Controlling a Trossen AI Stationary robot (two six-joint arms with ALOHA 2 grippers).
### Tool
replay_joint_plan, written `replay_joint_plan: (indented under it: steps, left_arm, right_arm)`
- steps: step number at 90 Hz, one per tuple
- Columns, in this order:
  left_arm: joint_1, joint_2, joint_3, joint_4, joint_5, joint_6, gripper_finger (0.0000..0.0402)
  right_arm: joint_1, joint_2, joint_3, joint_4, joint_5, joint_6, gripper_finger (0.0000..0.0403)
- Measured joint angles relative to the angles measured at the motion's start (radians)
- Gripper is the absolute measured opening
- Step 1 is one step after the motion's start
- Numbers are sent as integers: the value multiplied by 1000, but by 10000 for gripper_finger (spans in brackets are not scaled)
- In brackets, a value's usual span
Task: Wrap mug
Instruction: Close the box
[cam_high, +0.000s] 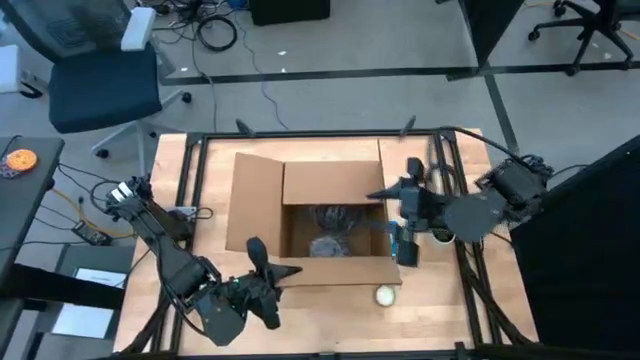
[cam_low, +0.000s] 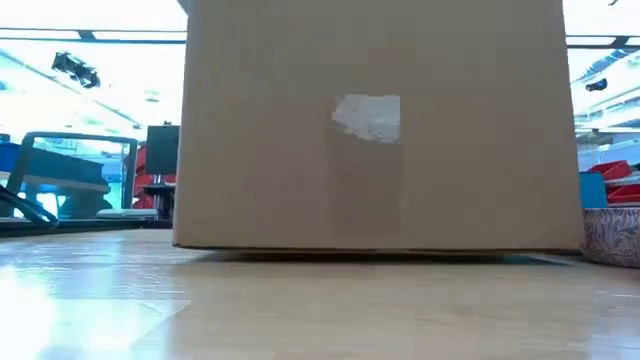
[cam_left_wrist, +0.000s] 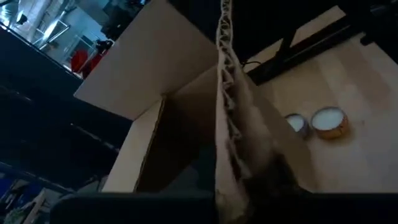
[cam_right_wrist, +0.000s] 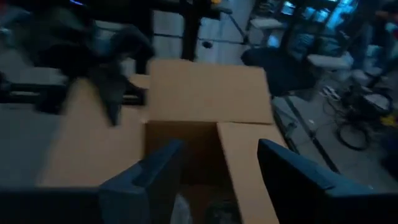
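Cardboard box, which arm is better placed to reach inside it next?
Probably the right: its open right gripper sits at the cardboard box's right edge, to the right of the wrapped bundle. The left gripper is outside, at the near wall.

Grey floor (cam_high: 330, 45) beyond the wooden bench (cam_high: 500, 300), crossed by dark strips. Blue office chair (cam_high: 100, 75) at upper left, with black cables (cam_high: 215, 30) coiled nearby. Dark side desk (cam_high: 20, 190) on the left, carrying an orange disc (cam_high: 18, 158). Bright ceiling lights (cam_low: 90, 50) in the low view; red bins (cam_low: 615, 175) at far right.
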Motion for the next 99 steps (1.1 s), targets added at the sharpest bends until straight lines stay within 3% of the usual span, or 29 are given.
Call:
replay_joint_plan:
  steps: [11, 22, 31, 38, 66, 87, 99]
  left_arm:
    - [3, 0, 0, 12, -8, 1, 2]
    - [-4, 0, 1, 8, -45, -2, 9]
    - [-13, -1, 1, -23, -82, -29, 20]
    - [-17, -4, 2, -33, -98, -59, 30]
    - [-12, -51, 4, -48, -98, -186, 54]
    - [27, -132, 4, -117, -120, -494, 57]
    - [64, -174, 4, -221, -39, -613, 64]
  right_arm:
    - [-87, 41, -1, -89, -111, 31, 185]
    - [-161, 63, -1, -318, -191, 168, 185]
    - [-181, 48, -11, -400, -214, 233, 185]
    - [-167, 36, -8, -339, -224, 221, 185]
    - [-139, -27, 1, -386, -212, 271, 185]
    - [-140, -71, 1, -386, -209, 286, 185]
    - [-139, -84, 1, -386, -195, 288, 185]
